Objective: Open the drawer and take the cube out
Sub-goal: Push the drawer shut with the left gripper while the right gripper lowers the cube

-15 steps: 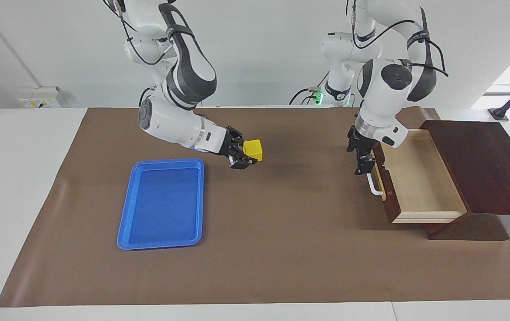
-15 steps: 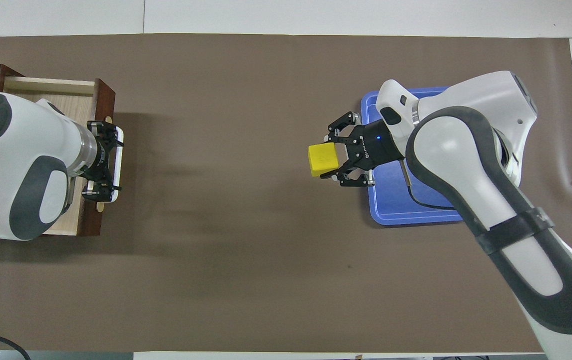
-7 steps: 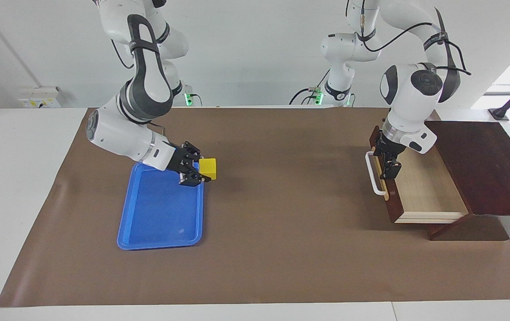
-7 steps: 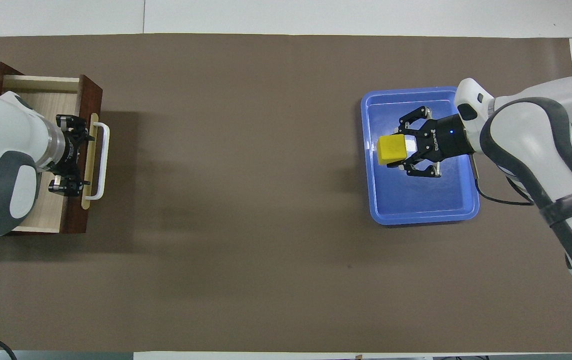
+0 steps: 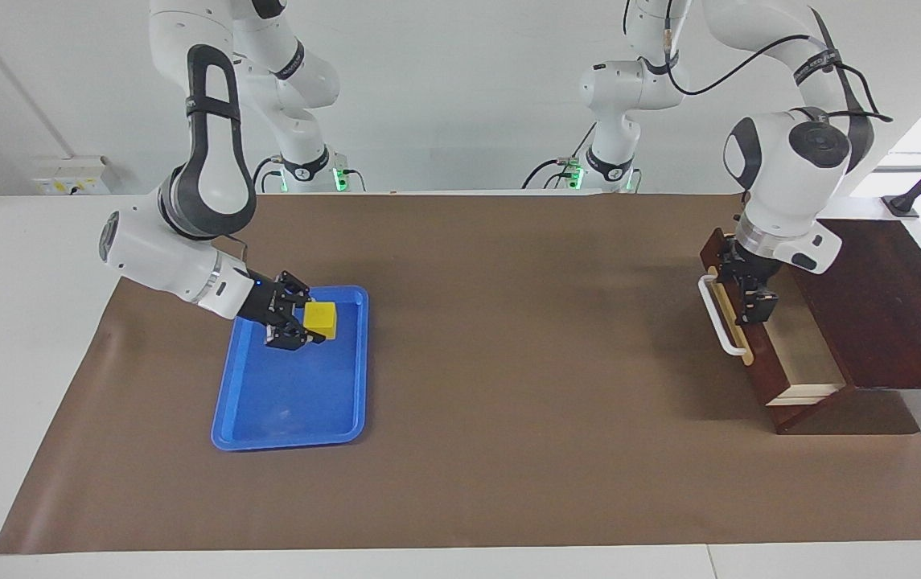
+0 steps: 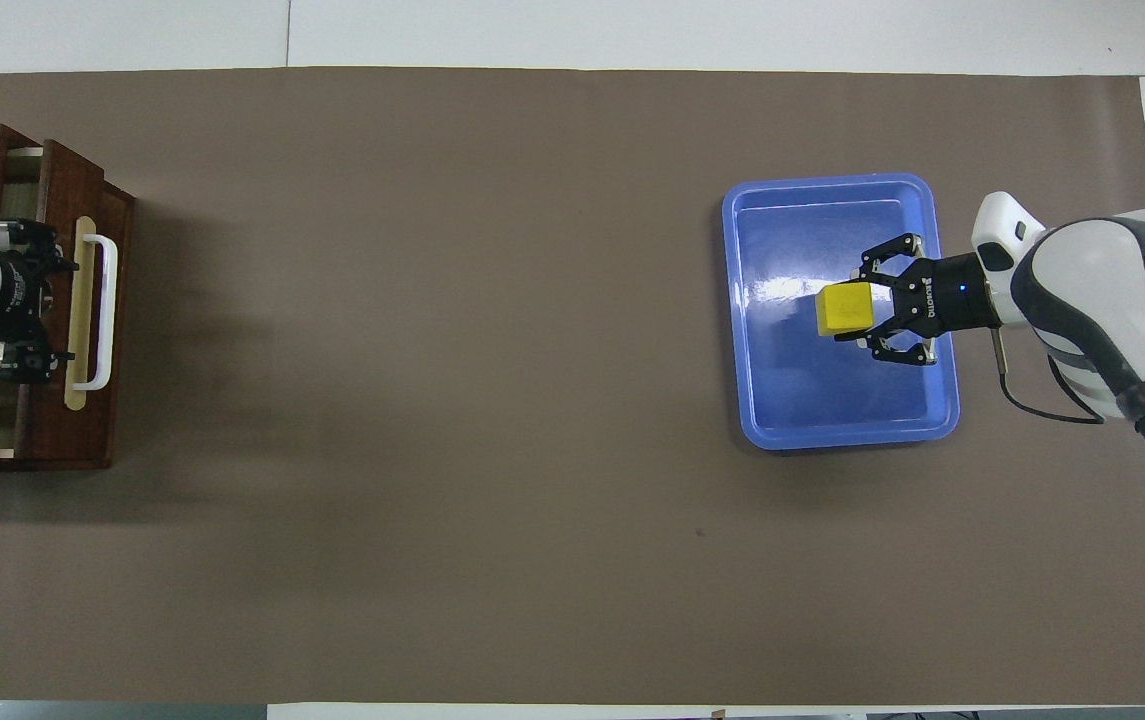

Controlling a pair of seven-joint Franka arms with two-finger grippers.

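Dual-arm scene, with all positions referred to the tray (image 5: 351, 366). The blue tray lies flat on the brown-covered surface (image 5: 508, 362) toward the right arm's end.

The right gripper (image 5: 305, 326) reaches in low over the part of the tray nearer to the robots. Its fingers (image 6: 870, 281) are clamped on the sides of the cube (image 5: 320, 319). The cube is thus out of the drawer and held some way above the tray floor. The tilted grip leaves the cube's underside free, which suits setting it down flat. The tray's raised rim would then keep it from sliding off.

Well apart from the tray, at the left arm's end of the surface, stands the drawer (image 5: 758, 366). Only a narrow strip of its pale interior shows, so it is nearly closed. The left gripper (image 5: 750, 297) hangs over the drawer's front edge, just beside the white handle (image 5: 719, 318) on the side away from the tray. Its fingers (image 6: 27, 295) stand apart and grip nothing. Held there, they are presumably placed to bear on the front and press the drawer home.

The removal itself looks complete; what appears to remain is releasing the cube into the tray.
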